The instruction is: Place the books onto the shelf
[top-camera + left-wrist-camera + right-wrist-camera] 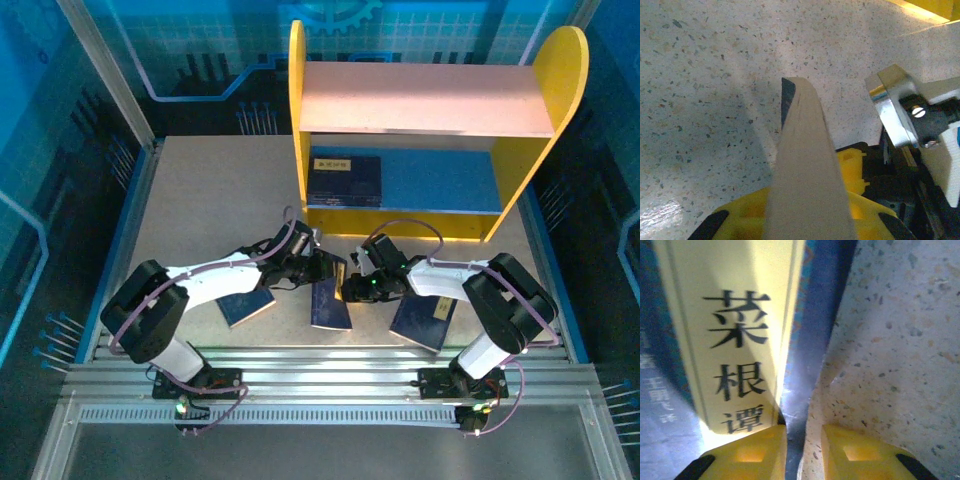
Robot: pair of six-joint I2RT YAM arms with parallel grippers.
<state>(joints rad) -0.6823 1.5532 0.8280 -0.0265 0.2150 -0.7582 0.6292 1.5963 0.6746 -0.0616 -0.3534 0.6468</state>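
Note:
Three dark navy books lie on the table in front of the arms: left [245, 303], middle [330, 303] and right [425, 320]. Another book [345, 180] lies on the blue lower board of the yellow-sided shelf [565, 90]. My left gripper [316, 268] [805, 200] is shut on the middle book's pale page edge [802, 150] at its far end. My right gripper [353, 287] [804, 442] straddles that book's right edge [817, 315], next to its yellow label [735, 340]. Its jaws stand slightly apart, and a sliver of table shows beside the right finger [860, 452].
The speckled table [200, 200] has open room to the left of the shelf. The shelf's pinkish top board [420, 100] is bare, and the right half of the lower board [450, 180] is free. The right arm's metal wrist [905, 110] is close beside my left gripper.

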